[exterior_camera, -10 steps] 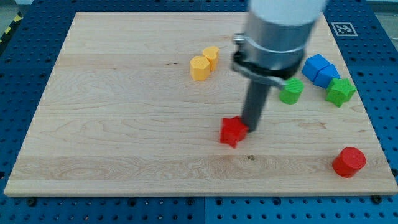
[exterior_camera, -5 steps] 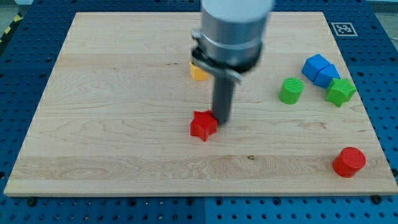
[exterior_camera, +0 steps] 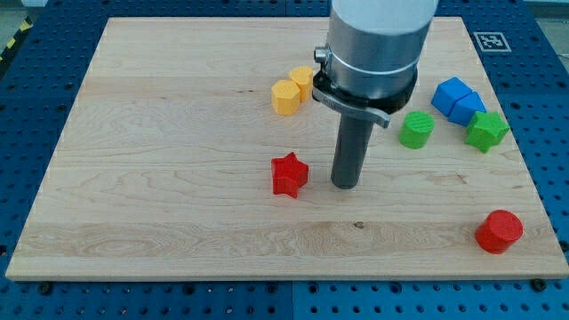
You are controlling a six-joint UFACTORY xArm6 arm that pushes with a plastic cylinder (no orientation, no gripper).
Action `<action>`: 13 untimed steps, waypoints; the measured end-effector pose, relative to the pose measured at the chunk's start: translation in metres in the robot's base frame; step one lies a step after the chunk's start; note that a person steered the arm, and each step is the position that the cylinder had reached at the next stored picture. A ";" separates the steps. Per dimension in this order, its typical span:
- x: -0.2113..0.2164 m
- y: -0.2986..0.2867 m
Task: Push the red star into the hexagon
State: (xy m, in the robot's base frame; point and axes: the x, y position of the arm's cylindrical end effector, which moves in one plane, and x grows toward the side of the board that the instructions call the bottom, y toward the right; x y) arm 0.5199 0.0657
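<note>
The red star [exterior_camera: 289,173] lies near the middle of the wooden board [exterior_camera: 160,151]. My tip [exterior_camera: 345,184] rests on the board just to the star's right, with a small gap between them. Two yellow blocks sit above the star: a yellow hexagon [exterior_camera: 285,97] and a second yellow block [exterior_camera: 303,81] touching it at its upper right. The hexagon is a fair way above the star, almost straight up the view.
A green cylinder [exterior_camera: 415,130] and a green star [exterior_camera: 486,131] sit at the right. Two blue blocks [exterior_camera: 458,99] lie together above them. A red cylinder [exterior_camera: 498,232] stands near the board's bottom right corner.
The tip pushed the red star to the left over the first half second. It has since drawn back to the right, leaving a gap. The star has stayed put since.
</note>
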 end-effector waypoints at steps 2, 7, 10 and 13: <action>-0.012 -0.109; -0.118 -0.187; -0.035 -0.229; -0.115 -0.125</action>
State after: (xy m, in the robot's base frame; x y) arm 0.4046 -0.0592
